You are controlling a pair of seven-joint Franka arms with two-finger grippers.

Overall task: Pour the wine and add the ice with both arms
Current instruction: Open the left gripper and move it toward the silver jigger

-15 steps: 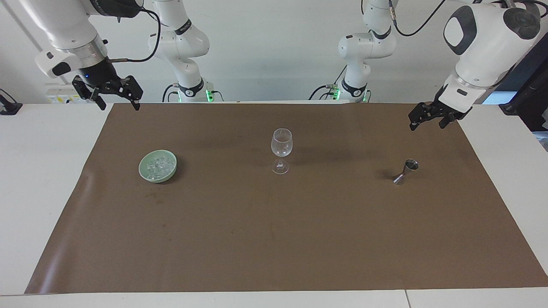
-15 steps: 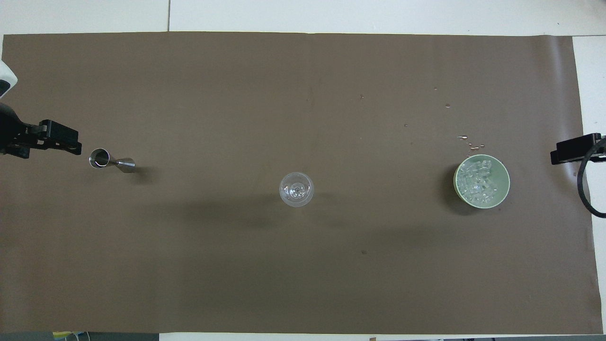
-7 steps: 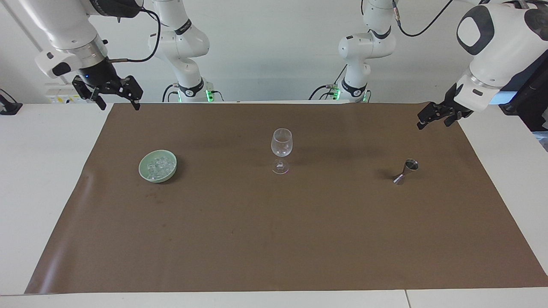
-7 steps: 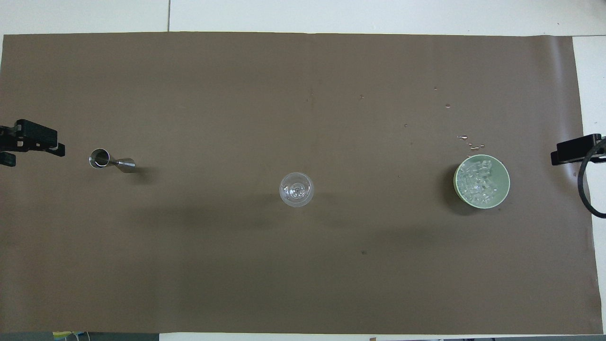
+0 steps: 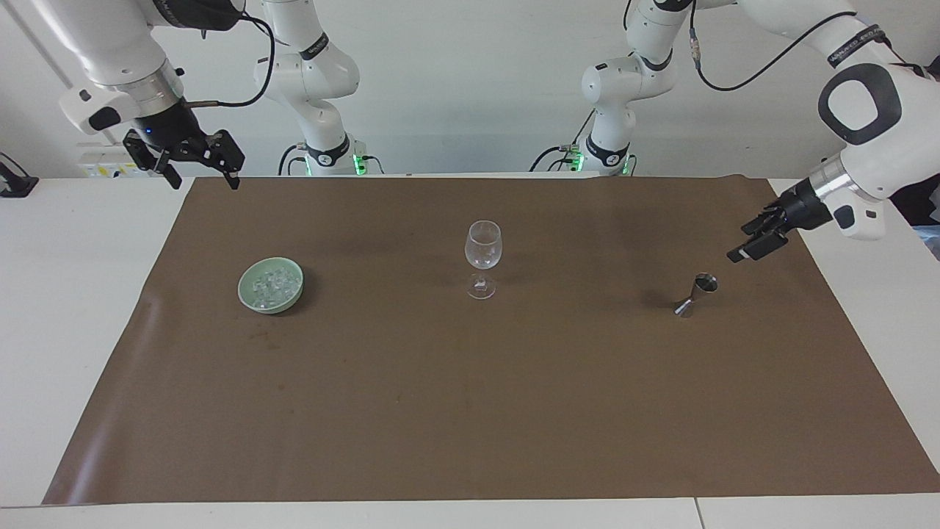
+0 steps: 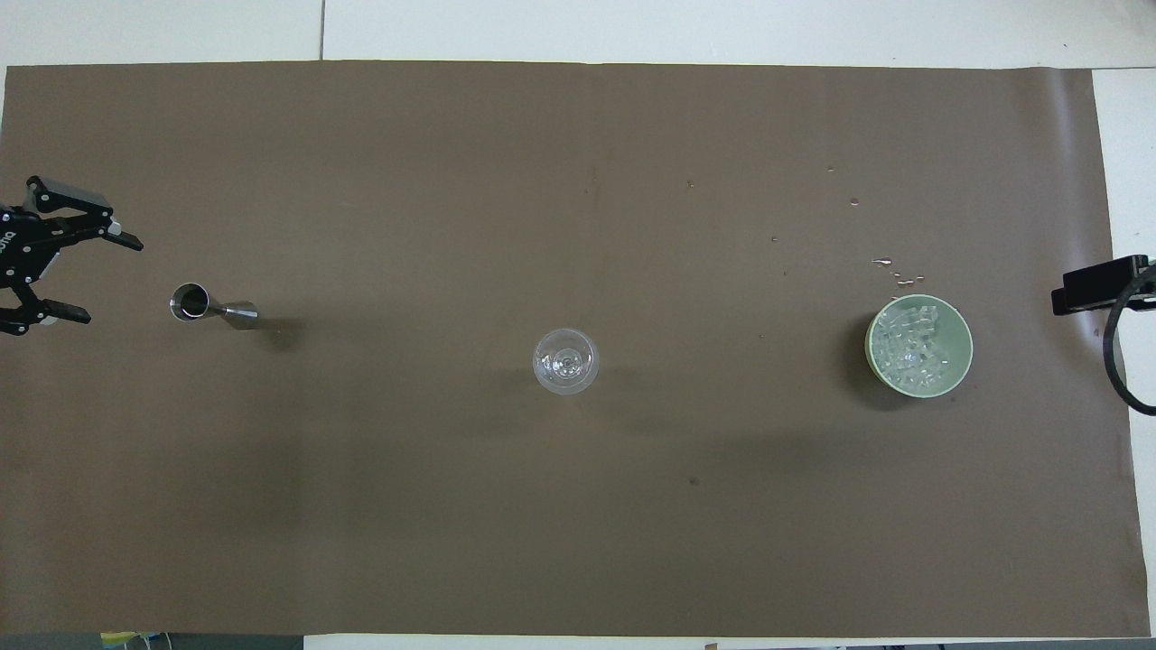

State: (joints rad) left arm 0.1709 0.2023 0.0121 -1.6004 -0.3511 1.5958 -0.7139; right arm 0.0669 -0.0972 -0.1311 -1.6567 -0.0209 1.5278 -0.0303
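brown mat [image 5: 470, 411] holds ice [image 5: 270, 283] well apart from the spread right gripper [image 5: 200, 175].

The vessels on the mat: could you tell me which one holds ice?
The green bowl, toward the right arm's end, holds the ice; wine glass and jigger show none.

You have a brown paper mat [image 6: 578, 542] spread over the white table [image 6: 722, 27]. Small water droplets [image 6: 899, 271] dot it, toward the middle from the raised right gripper [image 5: 205, 181].
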